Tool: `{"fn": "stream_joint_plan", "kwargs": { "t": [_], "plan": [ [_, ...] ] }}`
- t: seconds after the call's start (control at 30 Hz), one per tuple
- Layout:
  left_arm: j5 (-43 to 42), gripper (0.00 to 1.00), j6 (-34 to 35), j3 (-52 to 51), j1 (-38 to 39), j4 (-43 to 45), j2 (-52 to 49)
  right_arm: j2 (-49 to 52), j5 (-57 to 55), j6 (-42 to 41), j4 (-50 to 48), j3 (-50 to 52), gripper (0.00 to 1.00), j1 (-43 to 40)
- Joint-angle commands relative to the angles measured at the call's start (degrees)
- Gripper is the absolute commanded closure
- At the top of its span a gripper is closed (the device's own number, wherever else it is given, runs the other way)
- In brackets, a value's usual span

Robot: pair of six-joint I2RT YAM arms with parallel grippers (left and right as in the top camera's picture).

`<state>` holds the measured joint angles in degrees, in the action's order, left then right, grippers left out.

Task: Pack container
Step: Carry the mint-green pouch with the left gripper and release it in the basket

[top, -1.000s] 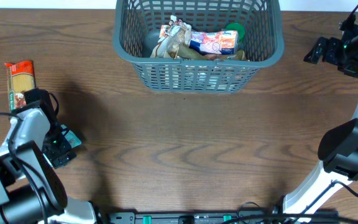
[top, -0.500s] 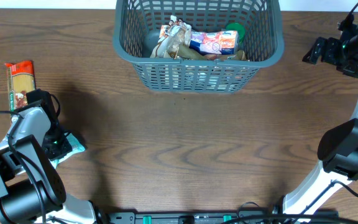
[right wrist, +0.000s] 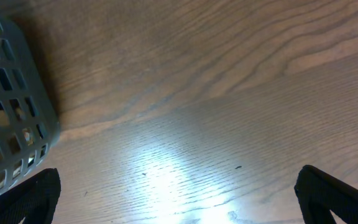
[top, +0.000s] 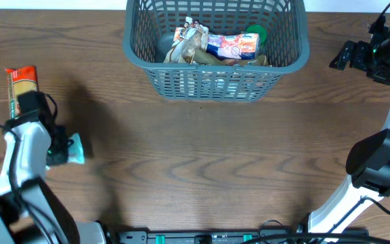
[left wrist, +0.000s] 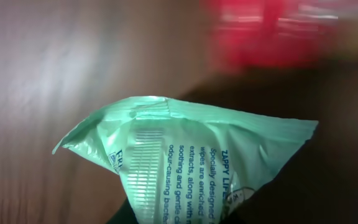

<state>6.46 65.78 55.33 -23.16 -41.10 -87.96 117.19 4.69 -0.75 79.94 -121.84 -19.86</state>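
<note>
Right now your left gripper (top: pixel 58 150) is well out to the left of the basket (top: pixel 215 83) and nearer you. It seems closed on one end of a green wipes packet (left wrist: pixel 191 155), though its fingers are hidden in the left wrist view, so take that as a judgement.

Expect the packet to be light and soft: the film is crinkled and glossy, so it will likely bend and may slide in a loose pinch. It looks best held by the flat sealed end or across the narrow middle, and there is no need to squeeze hard.

A red and yellow pasta packet (top: pixel 20 87) lies on the table (top: pixel 202 159), also left of the basket and further from you than the wipes. It looks stiffer, and its contents are probably brittle.

The basket is rigid with slotted walls. It already holds a brownish bag (top: pixel 188 46), a white, red and blue packet (top: pixel 233 46) and something green (top: pixel 256 32) at its right side, with room left on top.

Your right gripper (top: pixel 347 55) hovers to the right of the basket, spread wide and holding nothing.
</note>
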Motion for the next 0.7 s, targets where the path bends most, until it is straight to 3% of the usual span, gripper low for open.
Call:
{"fn": "stream_joint_plan", "kwargs": {
  "t": [0.0,0.2,0.47,0.67],
  "plan": [
    [-9.31,0.94,-24.81,5.01,0.11,2.45,5.84,0.11,0.28,0.85,0.22,0.04,0.01,0.46],
    [-24.50,0.94,-46.73,18.93,1.79,-1.66,9.11,0.11,0.31,0.83,0.22,0.04,0.01,0.46],
    [-22.60,0.94,-73.00,40.52,14.36,-5.75,7.43,0.11,3.98,0.83,0.13,0.04,0.01,0.46],
    [-17.70,0.94,-84.24,50.23,23.63,-0.63,2.21,0.11,3.91,0.83,-0.04,0.04,0.01,0.46]
  ]
}}
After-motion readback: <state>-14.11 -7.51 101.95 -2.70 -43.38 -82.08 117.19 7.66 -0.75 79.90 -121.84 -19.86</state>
